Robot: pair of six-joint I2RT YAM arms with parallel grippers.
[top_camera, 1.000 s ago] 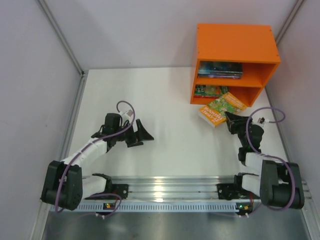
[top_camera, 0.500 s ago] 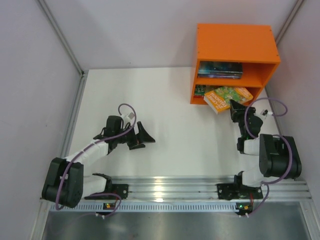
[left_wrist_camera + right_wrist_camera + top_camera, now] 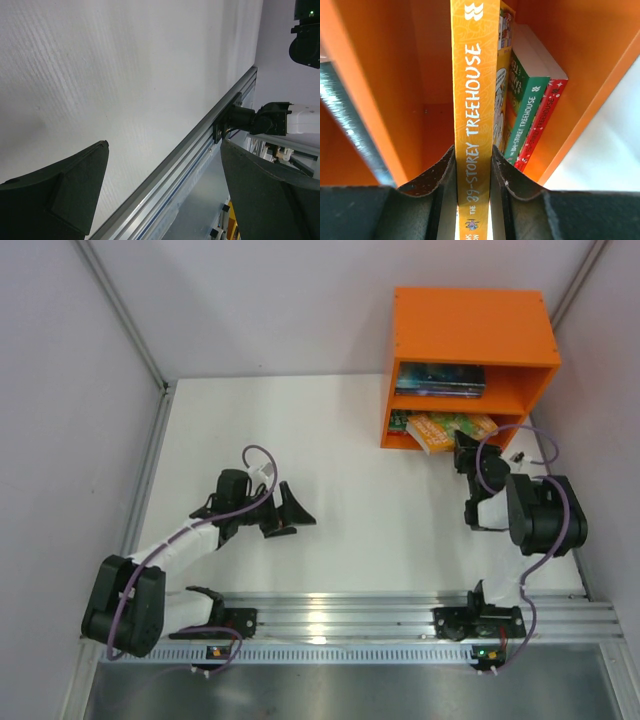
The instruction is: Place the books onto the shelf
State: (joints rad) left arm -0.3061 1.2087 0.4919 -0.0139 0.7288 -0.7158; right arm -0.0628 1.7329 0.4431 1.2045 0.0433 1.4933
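Orange-green book [image 3: 438, 432] now partly inside shelf [image 3: 470, 325], beside two other books [image 3: 527, 117].

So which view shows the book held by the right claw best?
Right wrist: the spine of the orange book runs up the middle of the frame, pinched in the right claw, title readable. Top external shows it small, cover up, partly inside the lower compartment of the shelf. Left wrist misses it.
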